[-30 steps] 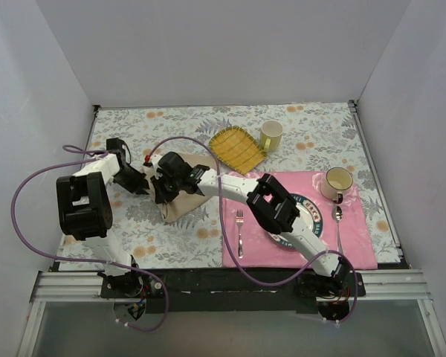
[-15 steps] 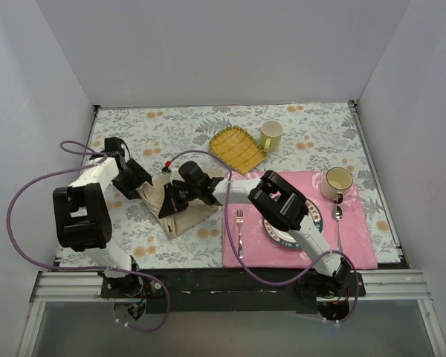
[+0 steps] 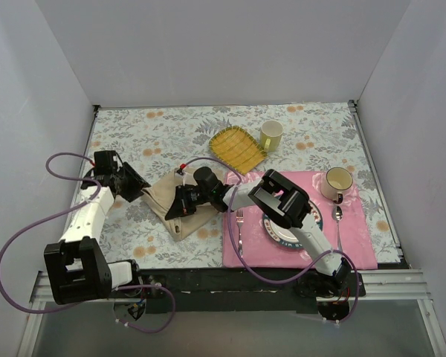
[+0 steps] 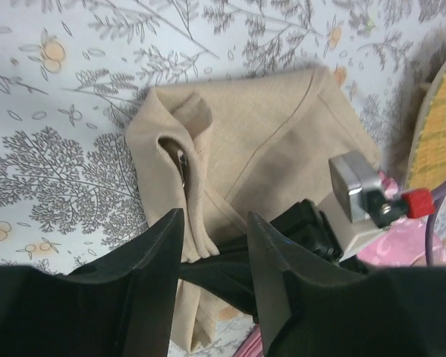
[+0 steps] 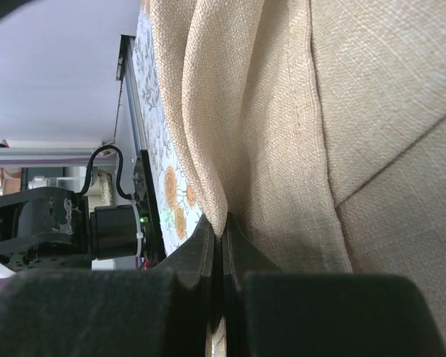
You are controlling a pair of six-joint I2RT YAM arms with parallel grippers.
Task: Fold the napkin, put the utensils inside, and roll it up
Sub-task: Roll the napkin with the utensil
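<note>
Folded beige napkin [image 3: 166, 195] lies left of centre on the floral tabletop [image 3: 134, 134], just beside the pink placemat [image 3: 357, 245]. Open tabletop remains beyond it and to its left, with white walls on three sides. Its visible outline narrows toward the near edge. Right tool [image 3: 180, 211] is pinched closed on a napkin fold, and its arm hides the cloth's middle. Left tool [image 3: 139, 186] has jaws apart at the napkin's left edge, gripping nothing. Fork [image 3: 239, 229] and spoon [image 3: 337, 223] lie near-to-far on the placemat.
</note>
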